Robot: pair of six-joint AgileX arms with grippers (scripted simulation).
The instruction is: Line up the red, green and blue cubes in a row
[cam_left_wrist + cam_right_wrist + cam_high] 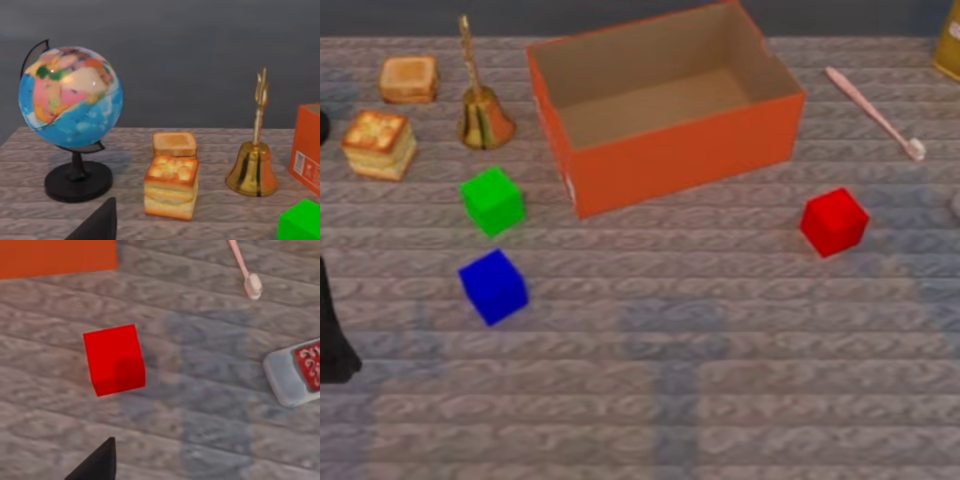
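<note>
The green cube (492, 201) sits on the table's left part, in front of the bell, and the blue cube (493, 286) lies just nearer than it. Far off on the right side rests the red cube (834, 222), apart from both. In the right wrist view the red cube (114, 359) lies a short way ahead of my right gripper (97, 465), of which only a dark tip shows. My left arm (332, 340) stays at the table's left edge. Only a dark tip of the left gripper (100, 225) shows, with a corner of the green cube (300, 222) nearby.
A big open orange-red box (680, 160) stands at the back middle. At the back left are a brass bell (480, 115), two toast-like blocks (380, 143) and a globe (70, 105). A pink toothbrush (875, 112) and a grey packet (295, 372) lie at the right.
</note>
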